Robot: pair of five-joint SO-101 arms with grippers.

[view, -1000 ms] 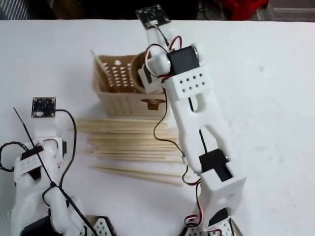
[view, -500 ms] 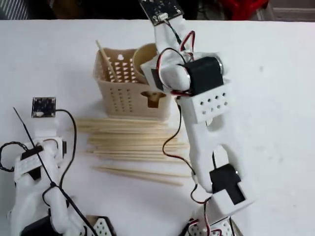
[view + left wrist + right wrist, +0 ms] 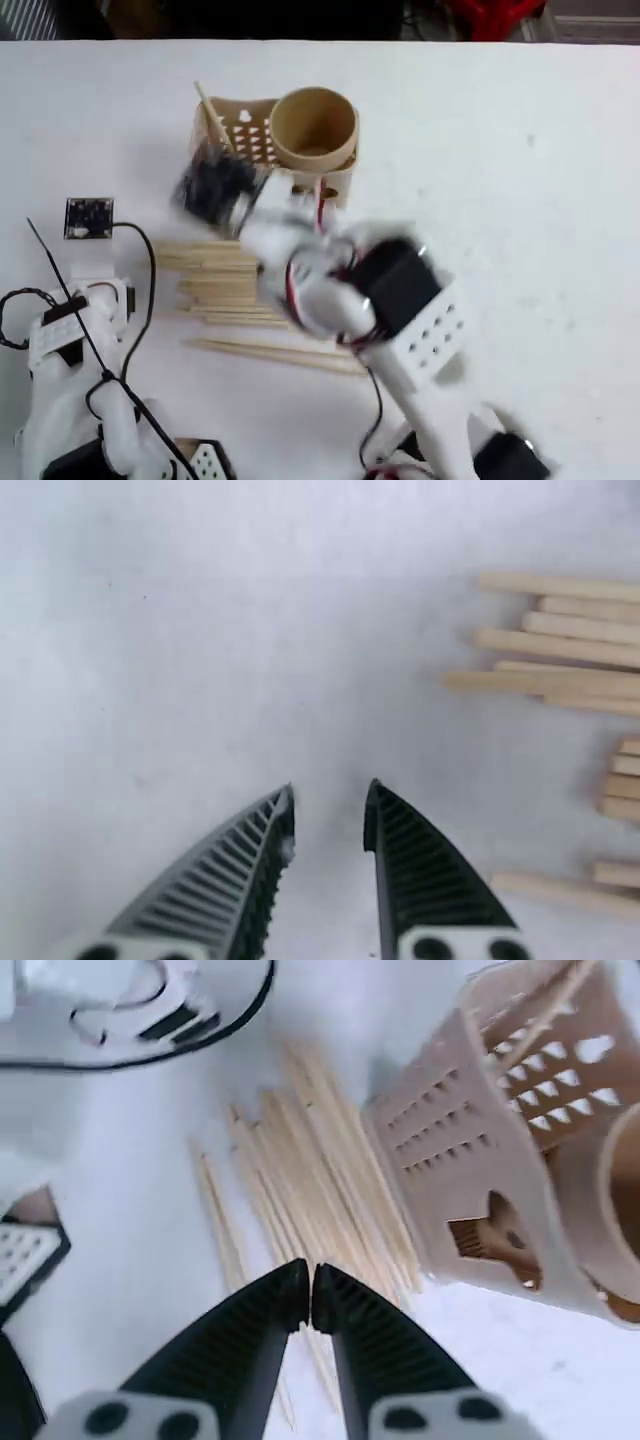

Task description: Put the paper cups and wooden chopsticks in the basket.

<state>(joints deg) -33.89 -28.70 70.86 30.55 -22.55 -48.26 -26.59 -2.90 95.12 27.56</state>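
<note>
A beige perforated basket (image 3: 232, 140) stands at the far middle of the table with a brown paper cup (image 3: 314, 126) upright in its right end and one chopstick (image 3: 212, 116) leaning in its left end. Several wooden chopsticks (image 3: 215, 288) lie in a flat pile just in front of it. My right gripper (image 3: 309, 1285) hangs shut and empty over the pile (image 3: 318, 1195), near the basket (image 3: 470, 1150). My left gripper (image 3: 330, 800) is slightly open above bare table, with chopstick ends (image 3: 560, 650) off to one side of it.
My left arm (image 3: 70, 335) sits at the near left with a black cable (image 3: 148, 270) looping beside the pile. My right arm's white body (image 3: 400, 310) crosses the near middle. White tabletop stretches to the right of the basket.
My right arm has swung back from over the basket and down to the left, over the chopstick pile. The cup stays in the basket, now uncovered. The left arm has not moved.
</note>
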